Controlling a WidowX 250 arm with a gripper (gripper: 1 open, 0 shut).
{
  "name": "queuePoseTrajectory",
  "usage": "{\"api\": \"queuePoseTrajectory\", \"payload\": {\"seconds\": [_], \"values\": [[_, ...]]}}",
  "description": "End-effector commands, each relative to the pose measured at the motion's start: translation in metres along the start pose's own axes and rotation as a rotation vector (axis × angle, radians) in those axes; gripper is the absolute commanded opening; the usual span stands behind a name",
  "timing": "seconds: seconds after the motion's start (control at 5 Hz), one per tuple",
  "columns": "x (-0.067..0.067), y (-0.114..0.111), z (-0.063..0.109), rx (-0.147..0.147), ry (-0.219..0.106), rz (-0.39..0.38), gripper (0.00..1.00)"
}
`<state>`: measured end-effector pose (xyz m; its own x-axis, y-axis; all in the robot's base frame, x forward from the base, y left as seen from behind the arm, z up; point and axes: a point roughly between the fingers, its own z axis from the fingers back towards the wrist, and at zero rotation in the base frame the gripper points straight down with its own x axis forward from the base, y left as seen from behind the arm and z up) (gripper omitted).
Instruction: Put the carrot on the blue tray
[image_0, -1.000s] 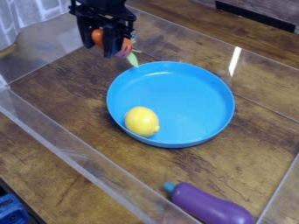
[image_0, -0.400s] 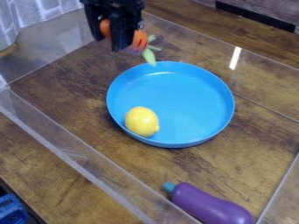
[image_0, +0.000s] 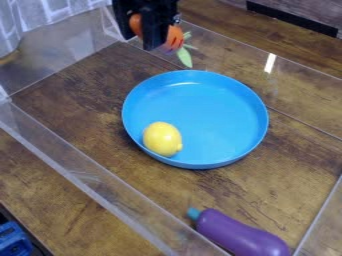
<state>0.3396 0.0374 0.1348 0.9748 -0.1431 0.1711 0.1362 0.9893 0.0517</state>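
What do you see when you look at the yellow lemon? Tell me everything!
The lemon is bright yellow, a plump oval with a smooth, plastic-looking skin and a small nub at its lower right end. It lies on its side inside the blue tray, near the rim nearest the bottom left of the picture. Only the tray touches it; the fingers don't.
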Motion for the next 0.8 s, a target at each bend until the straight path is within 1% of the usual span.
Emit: {"api": "queuePoseTrajectory", "payload": {"seconds": [0.0,0.2,0.4,0.6], "values": [[0.006,-0.01,0.007,-0.003,-0.063,-0.064,0.0],[0.0,-0.021,-0.001,-0.021,-0.065,-0.121,0.0],[0.005,-0.026,0.007,-0.024,-0.063,-0.123,0.0],[0.011,-0.027,0.01,-0.018,-0.059,-0.126,0.0]]}}
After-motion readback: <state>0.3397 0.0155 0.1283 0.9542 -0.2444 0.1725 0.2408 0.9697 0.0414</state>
